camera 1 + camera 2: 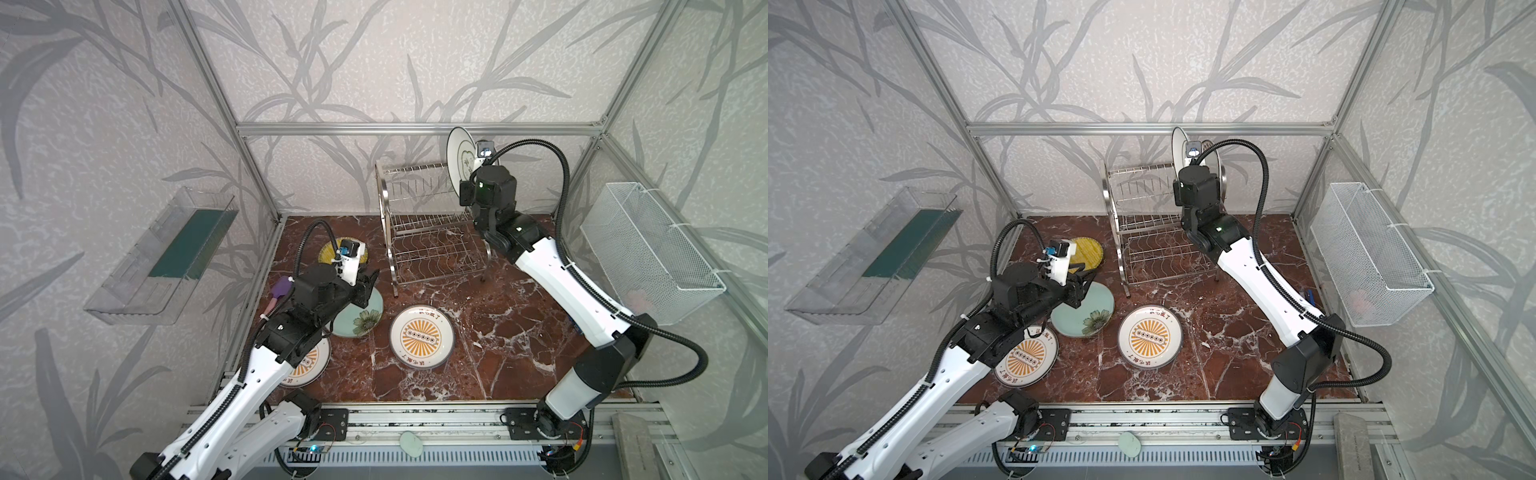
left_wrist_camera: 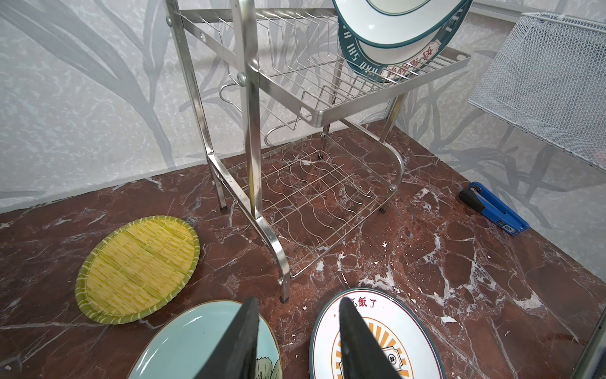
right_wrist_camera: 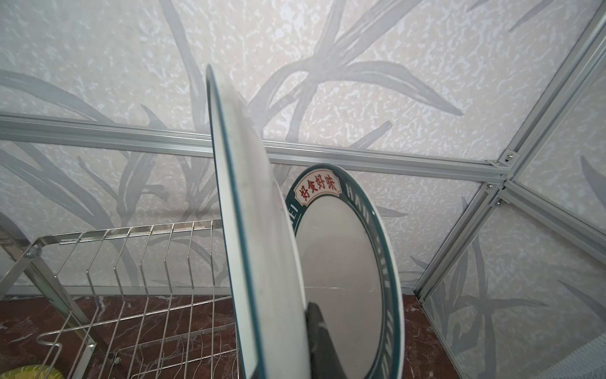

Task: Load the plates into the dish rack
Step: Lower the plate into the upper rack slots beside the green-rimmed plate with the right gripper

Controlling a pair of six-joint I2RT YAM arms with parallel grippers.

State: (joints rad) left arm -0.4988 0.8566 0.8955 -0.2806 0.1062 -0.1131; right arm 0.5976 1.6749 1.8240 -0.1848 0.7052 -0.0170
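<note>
The steel dish rack (image 1: 428, 216) stands at the back of the table. My right gripper (image 3: 301, 315) is shut on a white plate with a thin teal rim (image 3: 252, 229), held on edge above the upper shelf's right end (image 1: 457, 153). Right behind it, a white plate with a dark green band (image 3: 344, 262) stands in the shelf. My left gripper (image 2: 298, 302) hangs open and empty over the gap between the teal flowered plate (image 1: 361, 320) and a sunburst plate (image 1: 422, 343). The yellow ribbed plate (image 1: 332, 249) lies by the rack's left leg. Another sunburst plate (image 1: 309, 365) shows under the left arm.
A white mesh basket (image 1: 648, 253) hangs on the right wall and a clear plastic tray (image 1: 162, 253) on the left wall. A blue tool (image 2: 495, 213) lies on the table near the right wall. A purple-handled item (image 1: 280, 286) lies by the left edge.
</note>
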